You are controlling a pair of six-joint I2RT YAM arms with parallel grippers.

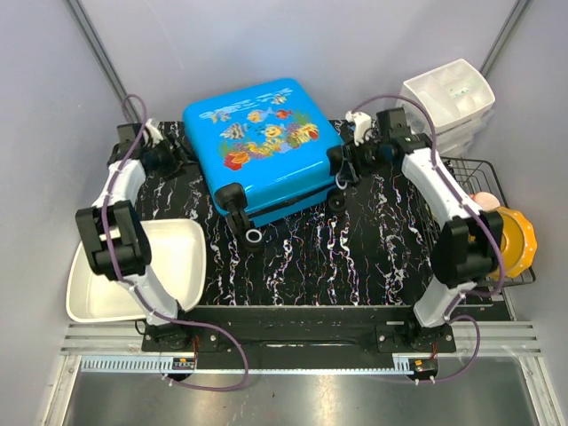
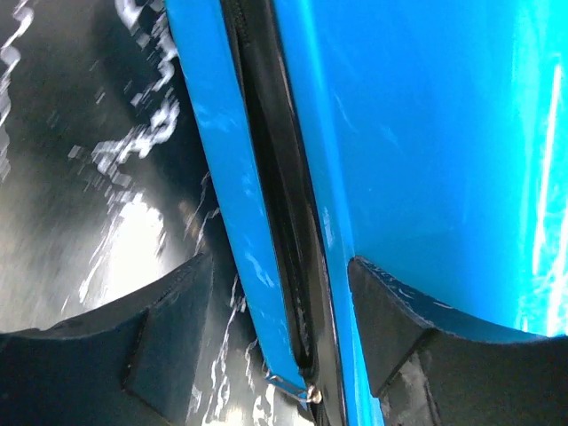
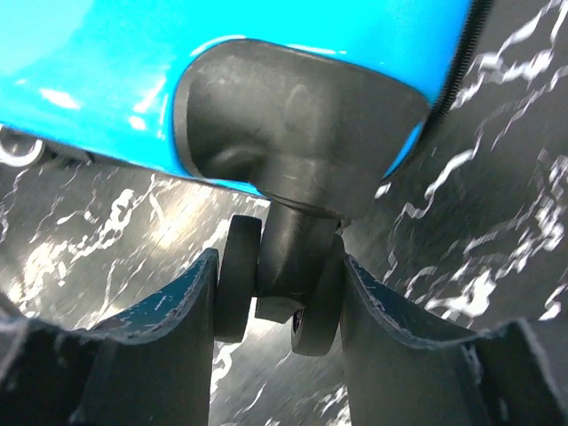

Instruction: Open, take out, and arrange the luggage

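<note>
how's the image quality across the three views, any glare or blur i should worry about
Top external: sharp and evenly lit, only soft sheen on the blue suitcase. Left wrist: the suitcase shell carries bright streaks, and the marbled tabletop is blurred with a washed-out glare patch. Right wrist: the suitcase wheel is fairly crisp, tabletop behind it soft and glary.

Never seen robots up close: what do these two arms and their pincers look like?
The left arm and right arm match: slim white links joined by chunky black joint housings. A thin purple cable loops along each. The fingers are dark, wedge-shaped, scuffed, bluish at the edges.
</note>
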